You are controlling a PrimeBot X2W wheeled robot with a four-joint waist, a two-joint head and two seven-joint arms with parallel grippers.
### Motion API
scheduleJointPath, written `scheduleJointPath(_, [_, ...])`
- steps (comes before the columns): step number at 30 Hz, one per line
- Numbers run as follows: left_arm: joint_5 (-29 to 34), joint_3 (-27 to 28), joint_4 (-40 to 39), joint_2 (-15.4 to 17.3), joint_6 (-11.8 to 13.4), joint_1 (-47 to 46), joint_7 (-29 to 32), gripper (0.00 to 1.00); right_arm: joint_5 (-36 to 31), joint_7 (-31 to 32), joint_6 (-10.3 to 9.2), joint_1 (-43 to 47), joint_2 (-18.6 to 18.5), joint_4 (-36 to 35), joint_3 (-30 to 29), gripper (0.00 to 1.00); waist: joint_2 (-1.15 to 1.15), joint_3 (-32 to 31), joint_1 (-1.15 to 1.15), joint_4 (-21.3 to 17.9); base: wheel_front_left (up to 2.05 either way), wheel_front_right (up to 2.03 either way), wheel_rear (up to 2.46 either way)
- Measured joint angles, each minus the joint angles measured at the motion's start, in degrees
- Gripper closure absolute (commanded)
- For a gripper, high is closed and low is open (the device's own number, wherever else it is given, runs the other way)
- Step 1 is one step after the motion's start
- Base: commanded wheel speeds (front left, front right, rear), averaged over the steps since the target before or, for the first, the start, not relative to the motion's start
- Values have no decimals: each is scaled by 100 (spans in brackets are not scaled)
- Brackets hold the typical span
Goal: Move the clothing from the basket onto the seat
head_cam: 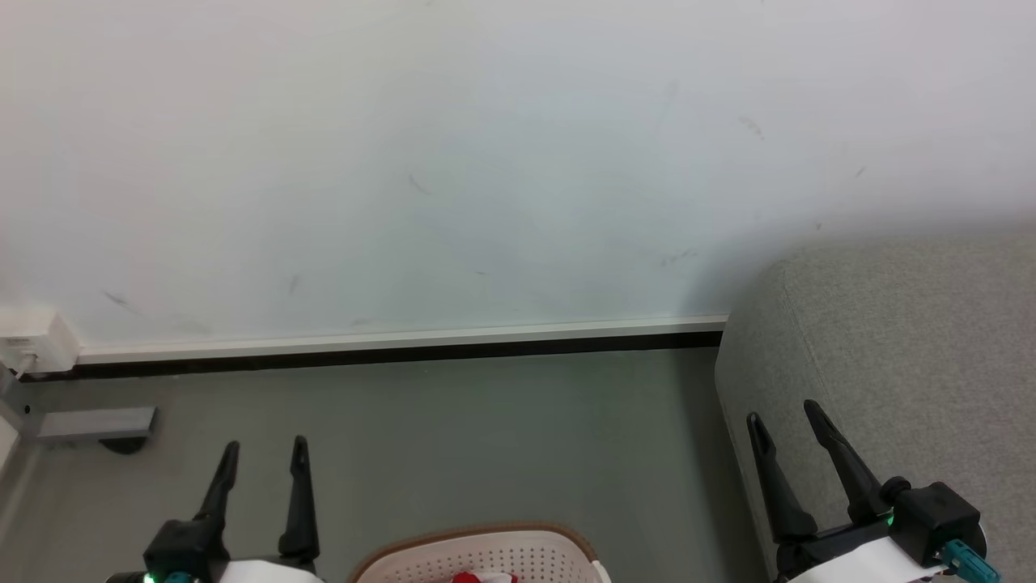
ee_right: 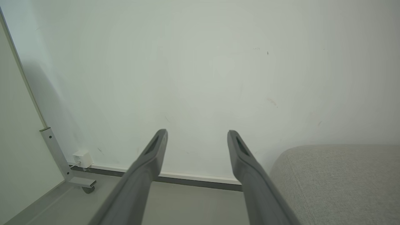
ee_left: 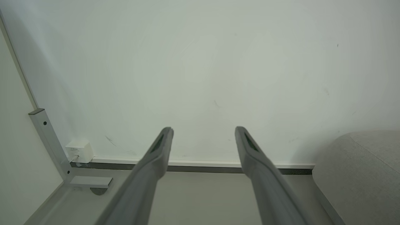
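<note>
Holding red-and-white clothing [head_cam: 484, 577], laundry basket [head_cam: 477, 532] sits between both grippers, behind their fingertips. Left gripper [head_cam: 265, 444]: fingers spread, empty. Right gripper [head_cam: 782, 410]: fingers spread, empty, at grey seat [head_cam: 906, 340] corner.

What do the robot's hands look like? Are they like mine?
Not quite. The left gripper and right gripper each have two long, thin black fingers tapering to points, on a chunky black base. Behind are white forearms, with tiny green lights and a teal plug.
</note>
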Motion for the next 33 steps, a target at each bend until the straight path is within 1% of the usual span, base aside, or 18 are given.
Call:
scheduleJointPath(9, [-135,-54,125,0,-23,-8,0,0,181,0,0,-5,18,-56,-4,0,0,70,0,-86,0,0,0])
scheduleJointPath(17, [-300,-160,286,1,-98,-61,-1,0,253,-1,0,-63,-21,-134,-10,0,0,275,0,-229,0,0,0])
scheduleJointPath(21, [-442,-194,425,0,-159,-169,-1,0,315,0,0,-146,-31,-224,-24,0,0,474,0,-293,0,0,0])
scheduleJointPath(33, [-448,-181,1133,1,-397,-718,-1,0,372,-1,0,-538,-37,-475,-33,0,0,1255,0,-535,0,0,0])
